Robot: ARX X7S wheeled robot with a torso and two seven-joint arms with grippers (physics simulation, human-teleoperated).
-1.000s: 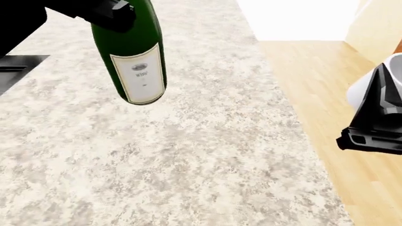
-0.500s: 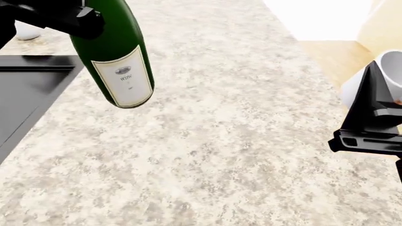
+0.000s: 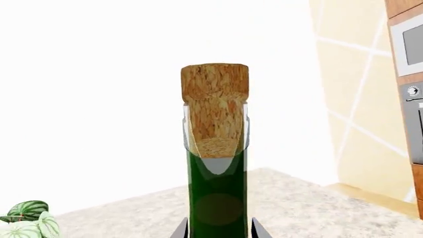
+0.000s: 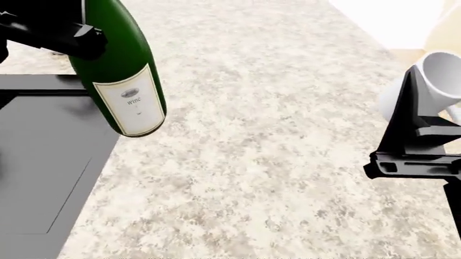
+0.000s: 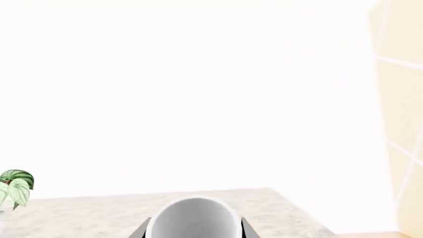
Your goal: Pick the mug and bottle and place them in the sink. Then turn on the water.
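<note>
My left gripper [image 4: 68,36] is shut on the dark green bottle [image 4: 115,65] and holds it tilted in the air, its labelled base above the right edge of the black sink [image 4: 43,162]. In the left wrist view the bottle's neck and cork [image 3: 215,104] rise between my fingers [image 3: 180,231]. My right gripper [image 4: 421,127] is shut on the white mug [image 4: 441,75] and holds it above the counter's right edge. The mug's rim [image 5: 193,218] sits between the right jaws. The faucet is out of view and no water shows.
A speckled stone counter [image 4: 252,151] lies between the sink and the right arm. A green-leafed plant [image 3: 26,220] stands at the counter's far end and also shows in the right wrist view [image 5: 15,186]. Wooden floor lies beyond the counter's right edge.
The head view has swung left, bringing more of the sink into sight. The bottle now hangs over the sink's right edge. The mug and right gripper sit further into view.
</note>
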